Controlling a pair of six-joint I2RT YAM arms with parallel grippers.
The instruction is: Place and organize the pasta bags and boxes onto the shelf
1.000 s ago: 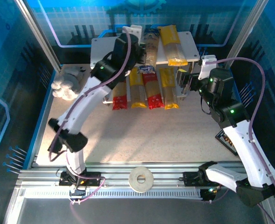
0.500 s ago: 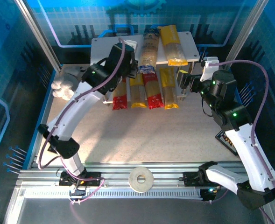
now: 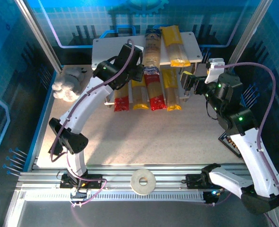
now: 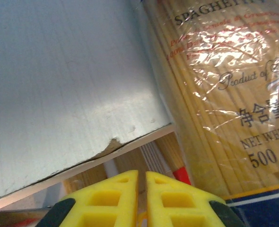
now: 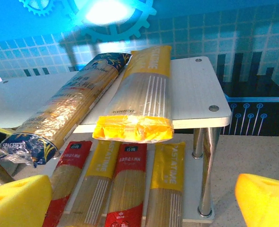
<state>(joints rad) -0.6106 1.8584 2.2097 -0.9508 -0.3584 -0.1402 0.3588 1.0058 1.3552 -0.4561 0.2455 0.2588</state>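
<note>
The shelf [image 3: 108, 49] holds all six packs. On its top board [image 5: 196, 90] lie the pale pack with dark blue ends [image 3: 152, 49] [image 5: 68, 111] and a yellow pack [image 3: 174, 45] [image 5: 144, 94]. The lower board carries a red pack [image 3: 121, 97], a yellow pack [image 3: 139, 92], a red pack [image 3: 154, 92] and a yellow pack [image 3: 171, 90], side by side. My left gripper [image 3: 138, 71] [image 4: 141, 184] is shut and empty at the top board's front edge, just left of the pale pack [image 4: 224, 94]. My right gripper [image 3: 189, 81] [image 5: 144, 198] stands open to the right of the shelf, facing it.
A white plush lump [image 3: 66, 85] sits left of the shelf. A flat beige ring [image 3: 143, 181] lies on the near rail. A dark object [image 3: 229, 142] rests at the right edge under my right arm. Thin metal legs [image 5: 206, 170] hold up the shelf's right corner.
My left gripper has drawn back from over the top board to its front edge. The pale pack stays on the board. My right arm shifted slightly to the right.
</note>
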